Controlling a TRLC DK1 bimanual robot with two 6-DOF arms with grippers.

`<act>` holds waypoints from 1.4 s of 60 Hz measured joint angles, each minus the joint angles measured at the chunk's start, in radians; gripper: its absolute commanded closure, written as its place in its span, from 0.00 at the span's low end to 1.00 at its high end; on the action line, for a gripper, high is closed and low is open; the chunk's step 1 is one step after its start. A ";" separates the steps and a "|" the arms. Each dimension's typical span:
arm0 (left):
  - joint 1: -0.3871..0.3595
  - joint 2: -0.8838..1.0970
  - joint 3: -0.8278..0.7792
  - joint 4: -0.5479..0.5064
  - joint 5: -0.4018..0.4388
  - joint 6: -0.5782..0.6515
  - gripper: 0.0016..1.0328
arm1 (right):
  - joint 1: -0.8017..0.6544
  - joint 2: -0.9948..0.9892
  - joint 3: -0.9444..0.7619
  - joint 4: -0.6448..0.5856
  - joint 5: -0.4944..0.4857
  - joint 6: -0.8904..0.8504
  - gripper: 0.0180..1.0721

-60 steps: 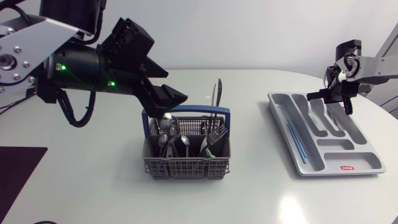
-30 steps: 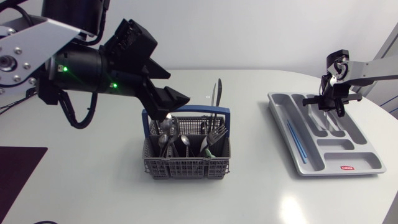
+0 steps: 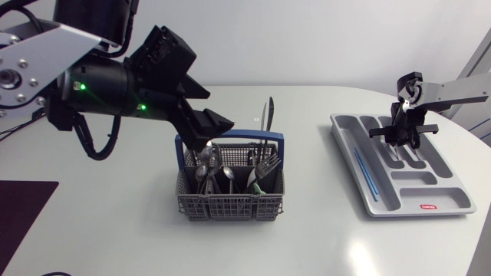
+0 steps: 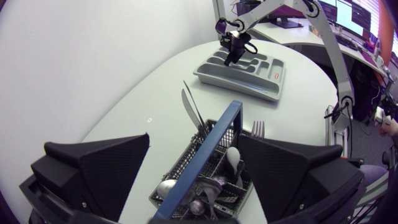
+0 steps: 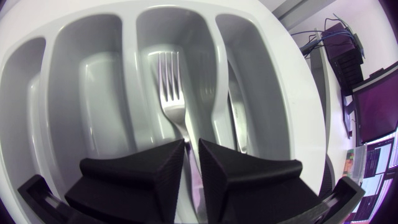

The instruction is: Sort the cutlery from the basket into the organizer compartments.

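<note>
Your right gripper (image 5: pixel 191 157) has let go of the fork (image 5: pixel 169 81), which lies in a middle slot of the organizer (image 3: pixel 449 203); released off-centre, it could have landed across a divider (image 5: pixel 211 68).

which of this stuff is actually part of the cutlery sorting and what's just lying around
Job: basket, the cutlery in it, organizer, fork released by the right gripper, left gripper open over the basket, thin blue stick in the organizer, perhaps already sorted.
Lying about: dark mat at the table's edge, small speck behind the basket.
</note>
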 measured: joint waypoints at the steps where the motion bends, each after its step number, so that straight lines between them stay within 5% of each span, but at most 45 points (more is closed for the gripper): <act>1: 0.000 0.000 0.000 0.000 0.000 0.000 0.04 | -0.001 0.000 0.000 0.000 -0.003 0.000 0.66; 11: -0.003 -0.005 0.000 -0.003 -0.024 0.000 0.04 | -0.002 -0.026 -0.027 0.041 -0.021 0.004 0.39; 29: -0.020 -0.051 -0.006 -0.006 -0.082 -0.010 0.04 | 0.019 -0.422 -0.327 0.240 -0.080 -0.031 0.32; 46: -0.038 -0.078 -0.079 -0.019 -0.097 -0.001 0.05 | 0.007 -0.859 -0.784 0.450 -0.418 -0.234 0.28; 69: -0.161 0.011 -0.111 0.000 -0.093 0.036 0.07 | 0.018 -1.243 -1.054 0.333 -0.774 -0.324 0.28; 84: -0.198 0.083 -0.111 0.042 -0.095 0.036 0.07 | 0.146 -1.382 -1.143 0.257 -0.816 -0.339 0.28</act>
